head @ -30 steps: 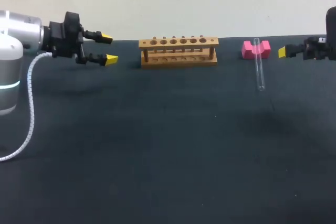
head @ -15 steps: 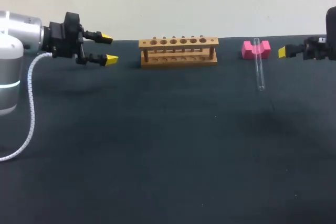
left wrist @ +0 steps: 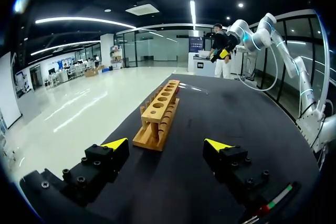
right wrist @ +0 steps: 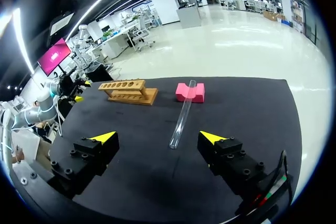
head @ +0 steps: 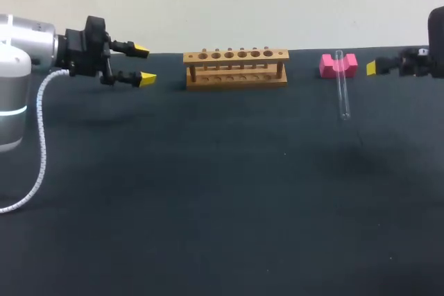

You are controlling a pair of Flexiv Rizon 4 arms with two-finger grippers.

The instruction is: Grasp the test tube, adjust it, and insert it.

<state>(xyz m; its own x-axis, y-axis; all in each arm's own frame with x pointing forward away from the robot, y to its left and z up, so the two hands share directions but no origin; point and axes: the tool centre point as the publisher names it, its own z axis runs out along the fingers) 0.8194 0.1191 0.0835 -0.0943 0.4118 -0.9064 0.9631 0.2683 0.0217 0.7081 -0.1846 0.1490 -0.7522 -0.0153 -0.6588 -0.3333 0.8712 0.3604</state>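
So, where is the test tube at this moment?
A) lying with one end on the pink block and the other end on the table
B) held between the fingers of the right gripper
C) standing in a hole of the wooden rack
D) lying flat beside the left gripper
A: the test tube lies with its far end on the pink block and its near end down on the table, with nothing gripping it.

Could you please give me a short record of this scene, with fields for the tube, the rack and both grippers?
test tube: lies on the table, far end propped in the pink block, untouched
wooden rack: upright near the table's far edge, holes empty
left gripper: open, beside the rack, holding nothing
right gripper: open, tube ahead of it
task stage: grasp not yet done
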